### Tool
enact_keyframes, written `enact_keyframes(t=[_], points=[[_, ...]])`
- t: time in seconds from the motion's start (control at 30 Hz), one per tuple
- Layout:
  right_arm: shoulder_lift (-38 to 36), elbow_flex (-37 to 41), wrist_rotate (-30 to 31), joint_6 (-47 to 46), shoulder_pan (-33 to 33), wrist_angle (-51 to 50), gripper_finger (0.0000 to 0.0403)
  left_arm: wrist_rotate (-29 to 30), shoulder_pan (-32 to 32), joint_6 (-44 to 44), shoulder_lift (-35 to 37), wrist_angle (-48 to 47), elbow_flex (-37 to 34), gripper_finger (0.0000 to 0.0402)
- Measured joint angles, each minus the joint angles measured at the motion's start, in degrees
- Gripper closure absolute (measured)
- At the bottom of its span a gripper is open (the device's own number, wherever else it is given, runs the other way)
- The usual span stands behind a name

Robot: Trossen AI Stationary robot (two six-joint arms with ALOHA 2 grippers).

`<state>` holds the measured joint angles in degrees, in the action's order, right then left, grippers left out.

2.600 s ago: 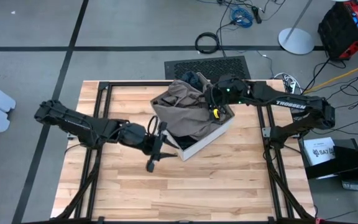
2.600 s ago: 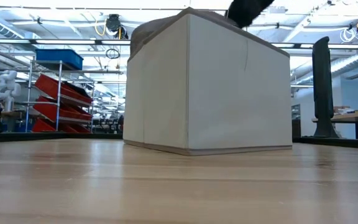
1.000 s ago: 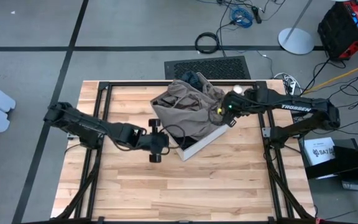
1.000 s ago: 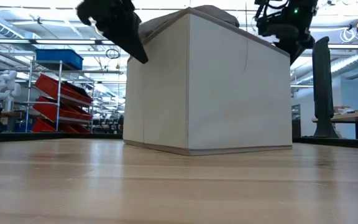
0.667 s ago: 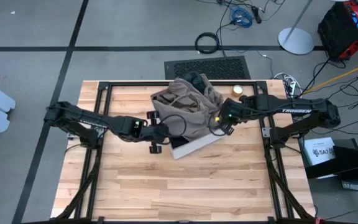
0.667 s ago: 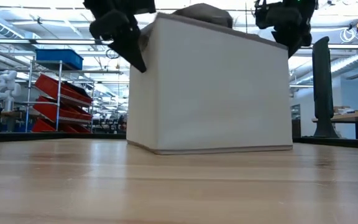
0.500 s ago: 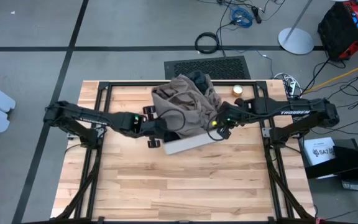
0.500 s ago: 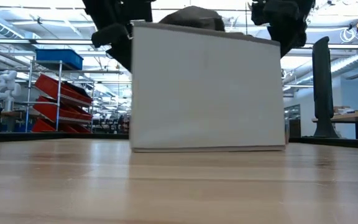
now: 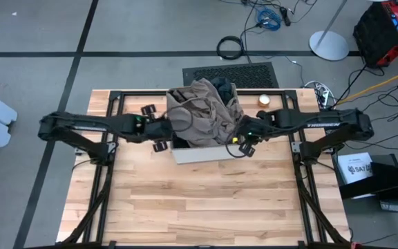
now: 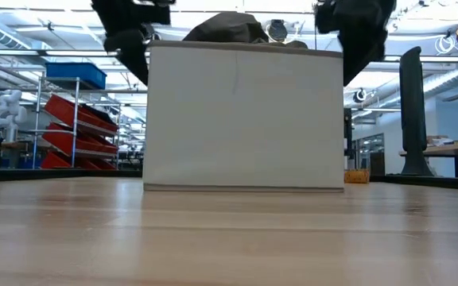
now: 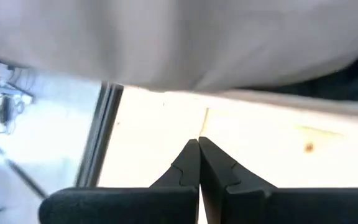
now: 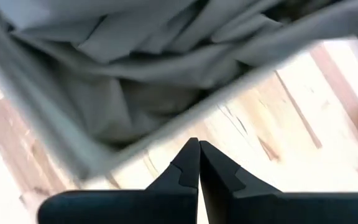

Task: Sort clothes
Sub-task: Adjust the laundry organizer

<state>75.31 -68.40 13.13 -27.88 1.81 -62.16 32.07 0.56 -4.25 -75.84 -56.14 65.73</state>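
Note:
A white fabric-sided box (image 9: 200, 153) stands on the wooden table with its long side facing the near edge; it also shows in the low view (image 10: 245, 119). A taupe-brown garment (image 9: 202, 114) is heaped in it and rises above the rim, with a dark piece (image 9: 220, 86) at the heap's far side. My left gripper (image 9: 164, 131) is shut beside the box's left wall, as its wrist view (image 11: 199, 144) shows. My right gripper (image 9: 240, 140) is shut beside the right wall, just outside the rim (image 12: 198, 144). The other clothes are hidden. My left gripper stands with shut fingers at the box's left wall (image 11: 166, 56), near the top. Whether the fingers touch the wall I cannot tell. My right gripper stands with shut fingers at the outside of the box's right rim (image 12: 166, 134), coming from the table's right. Whether they touch it I cannot tell.
A small round yellowish object (image 9: 264, 99) lies on the table at the far right. The table's black frame rails (image 9: 112, 104) run along both sides. Bare wood (image 9: 206, 200) stretches from the box to the near edge.
The box has turned clockwise, seen from above, from corner-on until its long side faces the near edge, and slid toward the far left. My left gripper has swung toward the far edge along its left side. My right gripper has gone toward the near edge and slightly right.

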Motion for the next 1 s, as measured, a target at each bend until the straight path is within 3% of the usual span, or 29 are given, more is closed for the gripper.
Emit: enact_keyframes(t=[0.2,0.37,0.6,0.77,0.9,1.0], points=[[-3.86,-3.78,-0.11,-1.43,-4.8,-5.89,0.0403,-7.17,-5.74,-4.22,9.42,1.96,0.03,0.0401],[-8.57,-4.15,-1.35,-3.78,-12.22,-4.17,0.0403,-12.13,-14.79,-4.36,15.19,14.19,0.04,0.0401],[-11.41,-0.97,-4.91,-4.22,-21.7,5.58,0.0403,-22.71,-25.39,-5.04,13.32,25.23,-1.13,0.0401],[-10.46,6.31,-4.28,1.14,-22.62,15.61,0.0403,-19.6,-27.57,-7.08,8.04,28.42,-6.74,0.0401],[-9.95,11.68,-4.02,2.11,-18.71,19.58,0.0403,-11.5,-25.04,-8.81,3.51,26.21,-8.15,0.0401],[-10.0,14.04,-4.06,2.36,-15.73,20.62,0.0403,-10.44,-21.93,-8.79,1.94,24.53,-8.15,0.0401]])
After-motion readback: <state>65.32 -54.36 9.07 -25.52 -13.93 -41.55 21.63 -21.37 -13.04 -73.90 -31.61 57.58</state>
